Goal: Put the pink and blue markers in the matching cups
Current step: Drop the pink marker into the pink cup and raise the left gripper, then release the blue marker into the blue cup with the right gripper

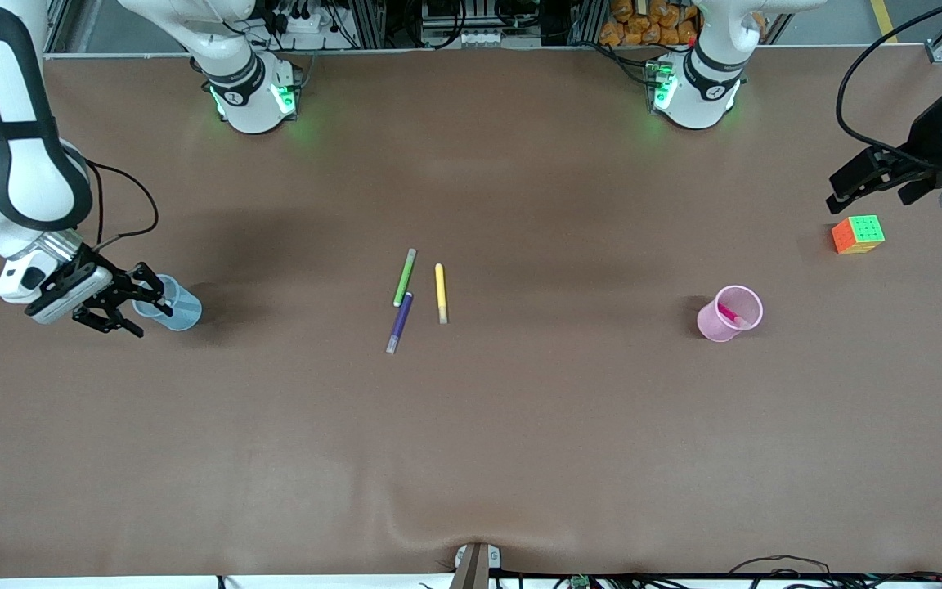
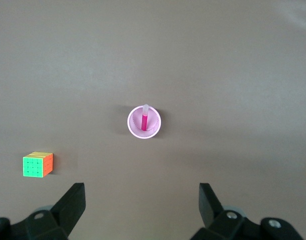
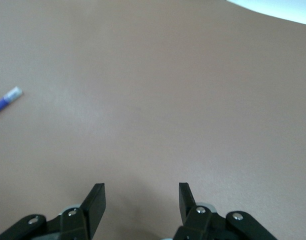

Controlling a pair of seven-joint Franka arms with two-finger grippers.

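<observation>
**Markers in cups, both arms out at the table's ends**

Nearest the front camera lies the purple pen (image 1: 399,322), at mid-table. Just farther off, the green pen (image 1: 405,277) nearly touches its upper end, and the yellow pen (image 1: 441,293) lies beside the two, apart from both.

At about the same depth as the purple pen, toward the left arm's end, stands the pink cup (image 1: 730,313) with the pink marker (image 1: 729,313) leaning inside, cap upward. Toward the right arm's end, the blue cup (image 1: 172,303) is partly covered by the right gripper (image 1: 137,310), whose jaws are spread above its rim; whether the blue marker is inside cannot be told.

Farther off, a colourful puzzle cube (image 1: 858,234) sits near the left arm's end. Over the table beside it hangs the left gripper (image 1: 843,191), jaws spread and holding nothing.
</observation>
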